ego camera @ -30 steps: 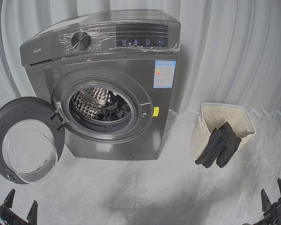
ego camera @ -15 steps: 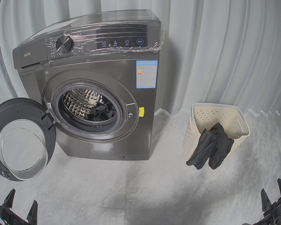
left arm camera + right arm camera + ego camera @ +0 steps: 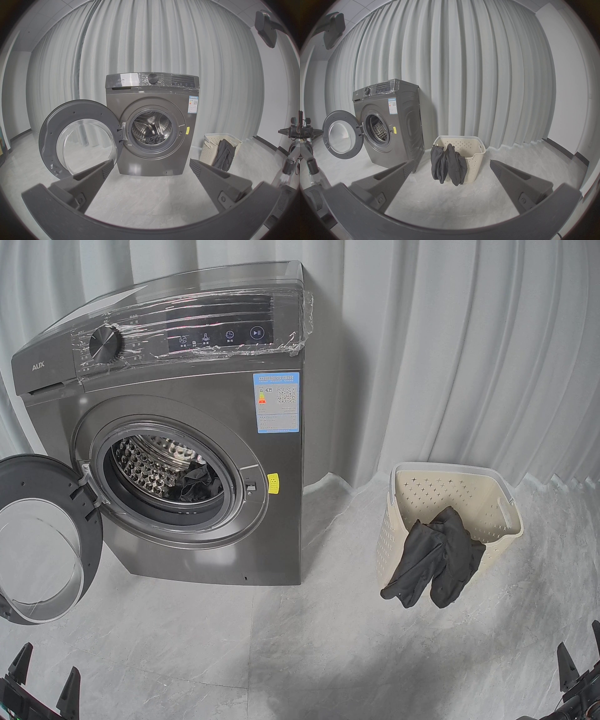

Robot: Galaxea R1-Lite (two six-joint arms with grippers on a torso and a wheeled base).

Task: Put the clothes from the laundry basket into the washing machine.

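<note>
Head view: left end effector [image 3: 45,671] and right end effector [image 3: 578,646] sit low at the near edge, well apart, fingers pointing up and forward. Wrist views confirm both are released, fingers spread wide, grasping nothing. Washing machine [image 3: 187,390] stands on the floor [image 3: 312,646] against a curtain [image 3: 437,334], its door [image 3: 37,477] swung open toward the robot's left. One dark garment [image 3: 197,482] lies inside the drum. Laundry basket [image 3: 462,490] stands near the machine, on the robot's right. Dark clothes [image 3: 437,559] hang over its near rim and down the outer wall.
</note>
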